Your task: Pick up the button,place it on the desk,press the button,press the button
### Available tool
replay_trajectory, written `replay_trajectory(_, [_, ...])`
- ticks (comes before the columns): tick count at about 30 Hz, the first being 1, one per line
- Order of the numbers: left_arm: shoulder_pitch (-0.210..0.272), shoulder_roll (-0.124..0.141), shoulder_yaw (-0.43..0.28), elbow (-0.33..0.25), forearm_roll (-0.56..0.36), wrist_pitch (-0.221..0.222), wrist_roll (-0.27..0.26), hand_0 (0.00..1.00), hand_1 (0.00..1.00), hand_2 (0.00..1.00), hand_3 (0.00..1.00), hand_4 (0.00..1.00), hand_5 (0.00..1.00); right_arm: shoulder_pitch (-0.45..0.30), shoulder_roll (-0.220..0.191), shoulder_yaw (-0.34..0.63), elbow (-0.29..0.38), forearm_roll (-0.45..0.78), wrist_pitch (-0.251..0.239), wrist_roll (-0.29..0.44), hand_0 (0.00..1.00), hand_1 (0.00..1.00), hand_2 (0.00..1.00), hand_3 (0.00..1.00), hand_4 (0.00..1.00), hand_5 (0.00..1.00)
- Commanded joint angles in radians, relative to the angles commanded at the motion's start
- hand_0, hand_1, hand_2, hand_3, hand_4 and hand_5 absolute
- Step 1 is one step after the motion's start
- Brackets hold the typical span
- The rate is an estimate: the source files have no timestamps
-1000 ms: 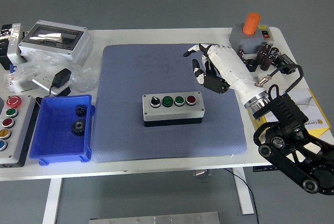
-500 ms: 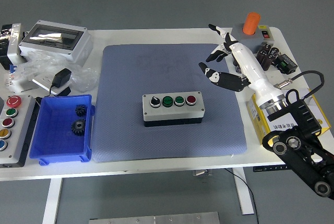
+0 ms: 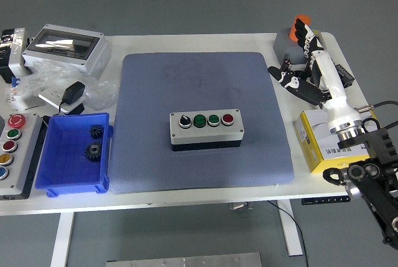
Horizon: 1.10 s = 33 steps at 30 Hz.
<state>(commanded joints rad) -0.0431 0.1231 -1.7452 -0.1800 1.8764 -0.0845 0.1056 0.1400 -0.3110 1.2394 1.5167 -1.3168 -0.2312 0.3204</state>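
Head view: the button box (image 3: 206, 129) is seen resting flat at the middle of the blue mat (image 3: 205, 121), its four controls facing up and nothing touching it. The right hand (image 3: 309, 71) is held well apart over the table's (image 3: 186, 198) right edge, fingers spread and empty, apparently just above the grey box with the orange knob (image 3: 292, 40).

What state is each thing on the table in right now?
button box: flat on the blue mat, untouched.
right hand: fingers open, empty, right of the mat.
blue bin: holds two gears.
grey enclosure: lid closed.
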Motion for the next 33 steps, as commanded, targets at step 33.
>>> replay_trajectory(33, [-0.072,-0.074,-0.036,0.0,0.123,-0.021,0.012,0.701,0.705,0.613,0.653,0.723,0.279,-0.079,0.114,-0.038,-0.026,0.516,0.336,-0.017,0.638,0.616,0.643,0.655,0.854,0.639])
